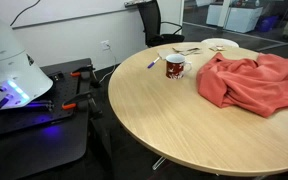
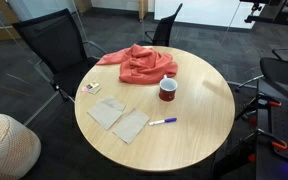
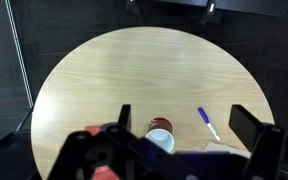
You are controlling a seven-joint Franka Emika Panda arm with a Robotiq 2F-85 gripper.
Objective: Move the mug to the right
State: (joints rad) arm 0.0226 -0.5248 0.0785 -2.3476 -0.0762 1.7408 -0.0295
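The mug is red with a white pattern and white inside and stands upright on the round wooden table. It also shows in an exterior view, next to a salmon cloth. In the wrist view the mug lies low in the picture, nearer the left finger. My gripper is open and empty, high above the table. The gripper shows in only one exterior view, at the top right edge.
A salmon cloth lies bunched beside the mug. A blue-capped pen and brown paper napkins lie on the table. Black office chairs stand around the table.
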